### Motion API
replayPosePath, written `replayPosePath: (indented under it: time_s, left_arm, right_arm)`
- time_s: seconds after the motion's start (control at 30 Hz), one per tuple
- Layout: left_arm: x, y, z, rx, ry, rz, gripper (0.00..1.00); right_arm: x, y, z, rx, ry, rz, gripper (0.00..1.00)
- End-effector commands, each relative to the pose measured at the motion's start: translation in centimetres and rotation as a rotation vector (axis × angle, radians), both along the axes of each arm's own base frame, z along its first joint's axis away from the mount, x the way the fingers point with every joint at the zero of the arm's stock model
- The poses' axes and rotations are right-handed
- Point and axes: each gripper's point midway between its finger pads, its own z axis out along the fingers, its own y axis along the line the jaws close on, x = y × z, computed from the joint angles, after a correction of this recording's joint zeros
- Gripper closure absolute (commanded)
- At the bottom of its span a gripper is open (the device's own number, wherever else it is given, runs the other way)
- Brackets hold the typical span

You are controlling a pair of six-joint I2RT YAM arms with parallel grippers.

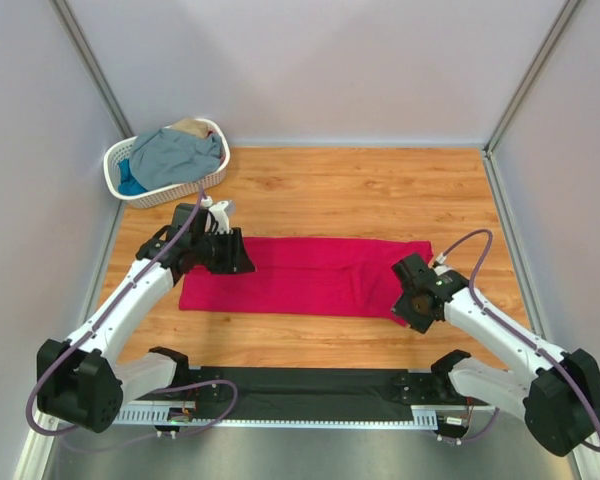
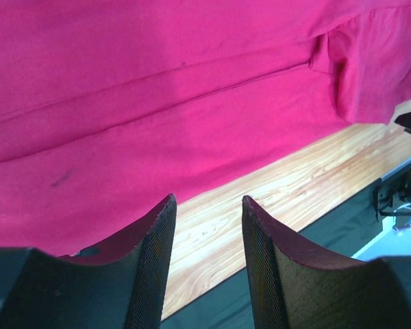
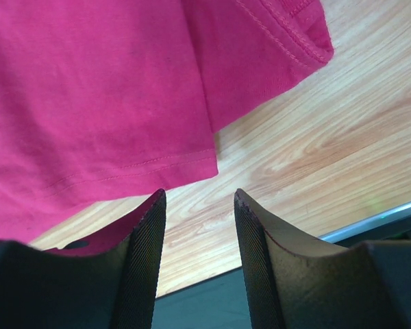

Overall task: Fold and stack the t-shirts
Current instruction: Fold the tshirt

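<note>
crimson t-shirt [image 1: 310, 275]: folded into a long band; lying flat across the middle of the tabletop [image 1: 360, 185], left to right; seams and a hem show close up [image 2: 157, 89] [image 3: 89, 103]
left jaws: mine; spread, nothing between them; hanging over the band's left end, at its near edge; bare wood shows in the gap
right jaws: mine; spread, pinching nothing; hanging at the band's right near corner; the hem lies just beyond the tips
basket [image 1: 130, 190]: white lattice; far left corner of the tabletop, well apart from the band
grey-blue t-shirt [image 1: 175, 155]: bunched on top in the basket
bright blue t-shirt [image 1: 130, 182]: partly hidden under the grey-blue one
tan t-shirt [image 1: 190, 126]: only a bit shows at the basket's far side
black mat [image 1: 310, 385]: strip along the near edge, between my two bases
</note>
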Motion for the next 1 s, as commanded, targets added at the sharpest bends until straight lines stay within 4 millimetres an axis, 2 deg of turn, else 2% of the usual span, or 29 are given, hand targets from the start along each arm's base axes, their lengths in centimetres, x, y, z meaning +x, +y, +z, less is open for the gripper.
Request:
replayPosePath:
  time_s: [0.0, 0.17, 0.3, 0.43, 0.53, 0.57, 0.63, 0.67, 0.77, 0.97]
  left_arm:
    - [0.3, -0.3, 1.2, -0.022, -0.058, -0.021, 0.5]
    - [0.2, -0.2, 1.0, -0.013, -0.056, -0.02, 0.5]
    - [0.2, 0.2, 0.7, 0.011, -0.058, -0.011, 0.5]
    - [0.3, 0.3, 0.9, 0.021, -0.052, -0.016, 0.51]
    - [0.3, 0.5, 1.0, 0.029, -0.057, -0.011, 0.51]
    - [0.3, 0.5, 0.9, 0.031, -0.056, -0.006, 0.51]
    - [0.3, 0.5, 1.0, 0.03, -0.059, -0.005, 0.51]
    - [0.2, 0.6, 0.9, 0.034, -0.054, -0.006, 0.51]
    - [0.2, 0.9, 0.7, 0.047, -0.053, 0.005, 0.51]
    - [0.5, 1.2, 0.5, 0.069, -0.043, 0.027, 0.51]
  right_arm:
    - [1.2, 0.6, -0.7, 0.031, -0.04, -0.067, 0.54]
    - [1.4, -0.3, -1.4, -0.008, -0.054, -0.098, 0.55]
    - [1.9, 0.4, -2.3, 0.03, -0.082, -0.107, 0.57]
    - [1.6, 0.4, -3.5, 0.032, -0.059, -0.116, 0.57]
    - [1.3, -0.1, -3.7, 0.011, -0.056, -0.135, 0.65]
    - [1.4, -0.2, -3.5, 0.015, -0.069, -0.138, 0.76]
    - [1.4, -0.6, -3.0, -0.001, -0.089, -0.141, 0.88]
    - [1.4, -0.9, -2.2, -0.002, -0.105, -0.144, 0.99]
    - [1.3, -1.5, -1.2, -0.024, -0.124, -0.143, 1.0]
    - [1.8, -1.4, 0.9, -0.025, -0.147, -0.117, 1.0]
